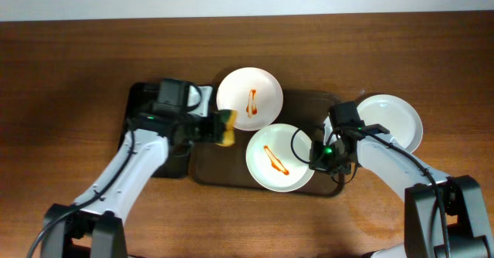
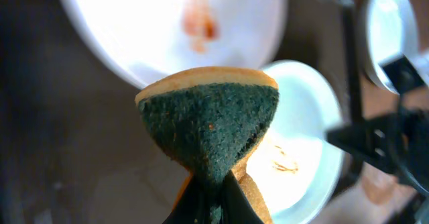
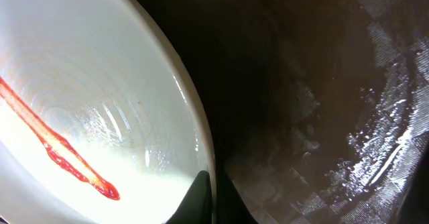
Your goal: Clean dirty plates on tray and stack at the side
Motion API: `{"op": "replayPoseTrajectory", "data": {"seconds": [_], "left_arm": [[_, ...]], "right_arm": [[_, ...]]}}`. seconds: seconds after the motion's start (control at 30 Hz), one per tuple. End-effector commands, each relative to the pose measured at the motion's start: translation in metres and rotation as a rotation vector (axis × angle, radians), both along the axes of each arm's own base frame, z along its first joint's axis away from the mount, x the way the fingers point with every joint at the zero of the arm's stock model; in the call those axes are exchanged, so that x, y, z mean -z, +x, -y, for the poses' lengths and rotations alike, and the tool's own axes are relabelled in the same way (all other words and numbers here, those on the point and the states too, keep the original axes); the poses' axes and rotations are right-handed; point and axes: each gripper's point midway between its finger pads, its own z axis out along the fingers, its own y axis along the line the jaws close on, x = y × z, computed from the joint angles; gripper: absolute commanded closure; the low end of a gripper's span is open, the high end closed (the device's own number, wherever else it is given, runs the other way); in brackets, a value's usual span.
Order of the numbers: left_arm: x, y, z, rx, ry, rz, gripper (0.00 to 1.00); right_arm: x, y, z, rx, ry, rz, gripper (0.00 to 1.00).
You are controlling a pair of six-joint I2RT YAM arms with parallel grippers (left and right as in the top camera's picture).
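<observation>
The brown tray (image 1: 305, 107) holds two dirty plates. The far plate (image 1: 249, 98) has an orange-red streak, and it also shows in the left wrist view (image 2: 154, 29). The near plate (image 1: 279, 157) has a red streak too. My right gripper (image 1: 312, 151) is shut on the near plate's right rim (image 3: 201, 143), one finger inside and one outside. My left gripper (image 1: 214, 127) is shut on a yellow-and-green sponge (image 2: 209, 120) and holds it over the tray's left part, left of the two plates. A third plate (image 1: 394, 120), white with no streak visible, lies on the table right of the tray.
A smaller black tray (image 1: 143, 107) lies at the left under my left arm. The tray's bare floor (image 3: 322, 117) looks wet and shiny next to the gripped plate. Wooden table (image 1: 77, 72) surrounds everything.
</observation>
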Motion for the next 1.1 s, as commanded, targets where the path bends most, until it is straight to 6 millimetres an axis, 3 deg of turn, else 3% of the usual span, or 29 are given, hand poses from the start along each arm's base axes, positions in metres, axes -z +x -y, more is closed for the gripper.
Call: {"op": "replayPoseTrajectory", "data": {"seconds": [0.0,0.13,0.17,0.23,0.6,0.7,0.8,1.07], "left_arm": [[0.006,-0.020,0.046,0.087,-0.050,-0.049,1.00],[0.029,-0.038,0.096,0.097,-0.097,-0.156,1.00],[0.032,-0.046,0.118,0.159,-0.149,-0.167,1.00],[0.033,-0.056,0.137,0.211,-0.202,-0.187,1.00],[0.065,-0.090,0.183,0.217,-0.228,-0.329,1.00],[0.076,-0.089,0.182,0.195,-0.181,-0.315,1.00],[0.086,-0.074,0.172,0.126,-0.109,-0.254,1.00],[0.115,-0.044,0.108,-0.071,0.165,-0.181,1.00]], "right_arm": [[0.004,-0.006,0.001,-0.010,-0.019,-0.012,0.96],[0.004,-0.006,0.001,-0.010,-0.019,-0.012,0.96],[0.004,-0.006,0.001,-0.010,-0.019,-0.012,0.96],[0.004,-0.006,0.001,-0.010,-0.019,-0.013,0.96],[0.004,-0.006,0.001,-0.010,-0.019,-0.012,0.96],[0.004,-0.006,0.001,-0.010,-0.019,-0.013,0.96],[0.004,-0.006,0.001,-0.011,-0.019,-0.012,0.96],[0.004,-0.006,0.001,-0.011,-0.020,-0.014,0.96]]}}
